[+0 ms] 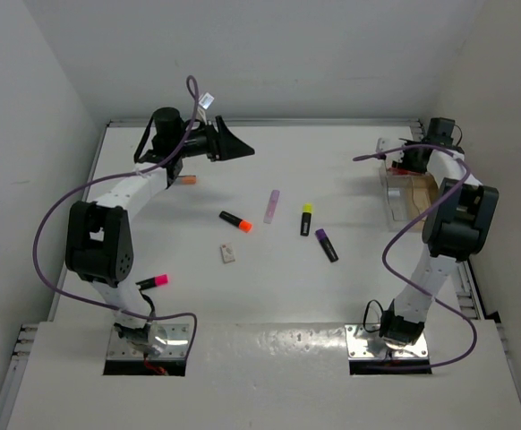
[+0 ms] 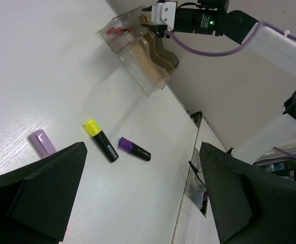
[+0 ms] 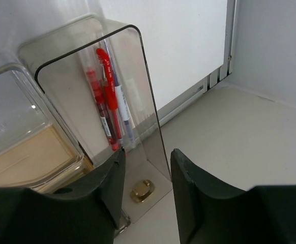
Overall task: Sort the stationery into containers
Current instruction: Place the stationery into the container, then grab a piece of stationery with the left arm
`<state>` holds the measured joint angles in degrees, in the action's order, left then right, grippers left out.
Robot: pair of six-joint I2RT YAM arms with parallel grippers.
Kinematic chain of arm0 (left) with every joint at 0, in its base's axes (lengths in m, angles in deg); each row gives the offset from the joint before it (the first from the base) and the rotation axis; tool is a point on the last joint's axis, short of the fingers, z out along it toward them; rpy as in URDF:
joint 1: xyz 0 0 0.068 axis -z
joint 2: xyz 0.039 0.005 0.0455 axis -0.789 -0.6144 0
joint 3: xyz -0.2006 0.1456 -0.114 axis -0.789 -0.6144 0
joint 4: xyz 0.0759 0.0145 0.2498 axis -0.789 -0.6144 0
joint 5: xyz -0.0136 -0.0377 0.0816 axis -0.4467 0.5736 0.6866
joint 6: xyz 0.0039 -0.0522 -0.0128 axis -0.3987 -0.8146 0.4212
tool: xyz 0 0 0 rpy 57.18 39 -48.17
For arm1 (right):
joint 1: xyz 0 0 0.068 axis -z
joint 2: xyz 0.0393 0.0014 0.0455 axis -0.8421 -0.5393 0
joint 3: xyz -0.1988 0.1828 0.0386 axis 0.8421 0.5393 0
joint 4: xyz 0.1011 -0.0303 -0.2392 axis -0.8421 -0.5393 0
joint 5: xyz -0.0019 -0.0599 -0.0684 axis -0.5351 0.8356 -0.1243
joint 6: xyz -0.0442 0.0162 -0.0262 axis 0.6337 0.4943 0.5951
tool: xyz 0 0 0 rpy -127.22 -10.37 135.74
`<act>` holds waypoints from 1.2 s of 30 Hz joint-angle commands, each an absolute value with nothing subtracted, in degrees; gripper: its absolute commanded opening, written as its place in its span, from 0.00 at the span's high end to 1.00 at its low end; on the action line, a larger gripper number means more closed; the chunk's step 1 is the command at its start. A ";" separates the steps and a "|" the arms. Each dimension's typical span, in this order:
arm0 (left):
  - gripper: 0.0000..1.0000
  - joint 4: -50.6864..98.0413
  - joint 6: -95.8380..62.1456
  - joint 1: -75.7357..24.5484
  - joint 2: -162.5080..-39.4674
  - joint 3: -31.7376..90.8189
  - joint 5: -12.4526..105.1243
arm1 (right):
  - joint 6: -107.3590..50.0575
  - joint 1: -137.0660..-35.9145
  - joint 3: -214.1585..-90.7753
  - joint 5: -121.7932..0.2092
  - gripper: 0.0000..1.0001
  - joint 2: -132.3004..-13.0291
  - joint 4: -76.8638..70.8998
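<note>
Left tool hovering spread wide at eleven o'clock of the tabletop, right tool standing parted, pinching nothing, near the clear tray at two o'clock, red pens lying inside it, orange highlighter, lilac marker, yellow highlighter, purple highlighter lying loose near centre

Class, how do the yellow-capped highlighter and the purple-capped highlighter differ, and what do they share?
The yellow-capped highlighter lies nearly straight, far to near, in the top view; the purple-capped highlighter lies slanted. The purple-capped one sits closer to the near edge of the table and further right than the yellow-capped one. Their caps differ in colour, yellow against purple. Both have black bodies, lie flat on the table and do not touch.
</note>
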<state>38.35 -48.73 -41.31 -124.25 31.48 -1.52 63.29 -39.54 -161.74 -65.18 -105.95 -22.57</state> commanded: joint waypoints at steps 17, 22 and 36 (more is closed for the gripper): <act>0.43 -29.85 37.51 -60.96 -138.95 69.34 20.22 | 6.94 -50.94 -151.81 -83.29 0.56 -74.12 -25.41; 0.55 -34.65 50.69 -63.69 -147.98 76.97 25.59 | 2.86 -56.30 -145.58 -84.70 0.54 -69.38 -25.41; 0.60 -33.00 55.29 -64.66 -159.08 78.48 26.91 | 2.25 -56.84 -147.58 -85.67 0.53 -70.07 -30.07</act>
